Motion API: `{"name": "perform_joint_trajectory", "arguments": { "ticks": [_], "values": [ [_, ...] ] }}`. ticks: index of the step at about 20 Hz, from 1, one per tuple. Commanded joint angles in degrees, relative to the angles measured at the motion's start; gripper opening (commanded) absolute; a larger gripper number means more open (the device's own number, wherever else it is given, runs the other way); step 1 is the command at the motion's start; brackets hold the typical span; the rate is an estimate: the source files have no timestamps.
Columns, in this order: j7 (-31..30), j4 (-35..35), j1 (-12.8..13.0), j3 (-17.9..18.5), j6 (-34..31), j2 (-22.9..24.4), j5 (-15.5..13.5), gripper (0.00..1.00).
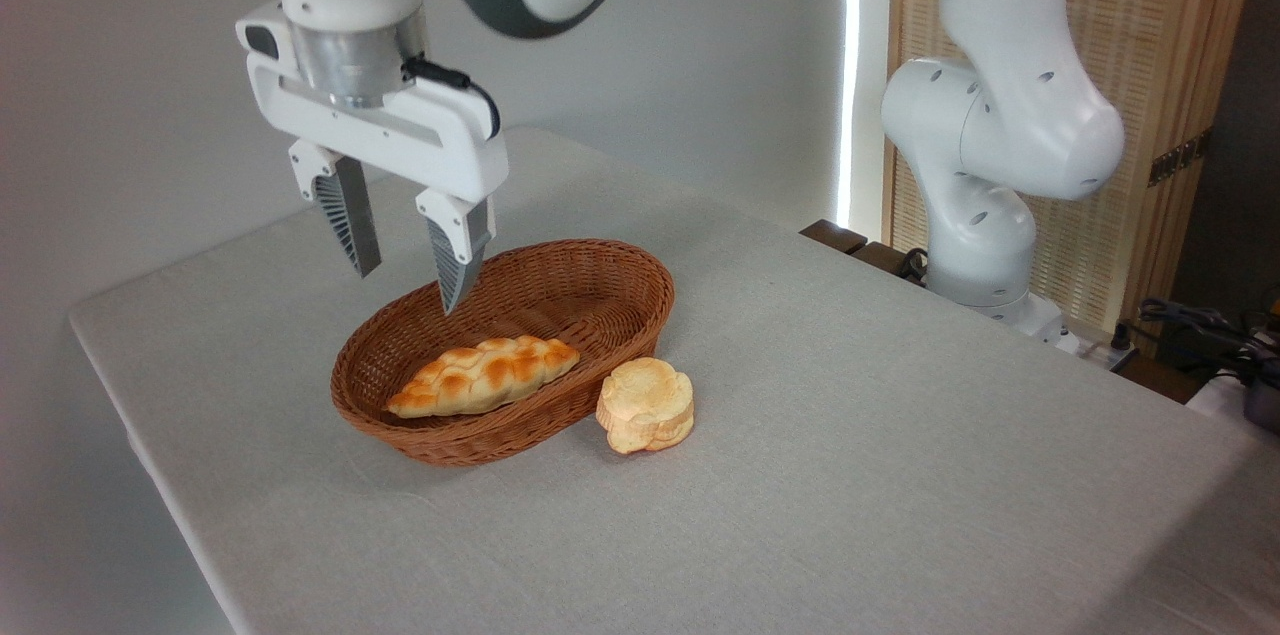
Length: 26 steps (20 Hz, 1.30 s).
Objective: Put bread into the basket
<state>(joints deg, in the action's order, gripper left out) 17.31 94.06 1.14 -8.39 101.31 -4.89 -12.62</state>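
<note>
The long braided golden-orange bread (485, 375) lay inside the oval brown woven wicker basket (600, 290), toward its 7 o'clock end, one tip close to the low rim. The white two-finger gripper (405, 287) hung above the basket's 10 o'clock edge, jaws apart and empty, clear of the loaf. A small pale flower-shaped bun (646, 405) sat on the grey cloth-covered worktop (800, 475) just beside the basket at 4 o'clock. Little looked risky: a low sideways move could clip the rim and shift the light basket, or nudge the loaf over the shallow side.
</note>
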Motion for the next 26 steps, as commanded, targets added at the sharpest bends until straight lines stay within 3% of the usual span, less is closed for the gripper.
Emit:
{"name": "perform_joint_trajectory", "arguments": {
  "ticks": [1, 3, 8, 20, 26],
  "values": [
    [14.8, -1.5, 0.3, 1.9, -7.2, 4.0, 6.7, 1.00],
    [21.3, -1.5, 0.3, 3.8, -8.7, 4.7, 10.5, 1.00],
    [27.9, -1.8, 0.4, 6.7, -8.7, 5.4, 12.7, 1.00],
    [26.6, -1.8, 1.0, 8.3, -11.1, 5.4, 12.7, 1.00],
    [26.6, -1.8, 1.1, 8.3, -11.1, 5.4, 14.0, 1.00]
  ]
}}
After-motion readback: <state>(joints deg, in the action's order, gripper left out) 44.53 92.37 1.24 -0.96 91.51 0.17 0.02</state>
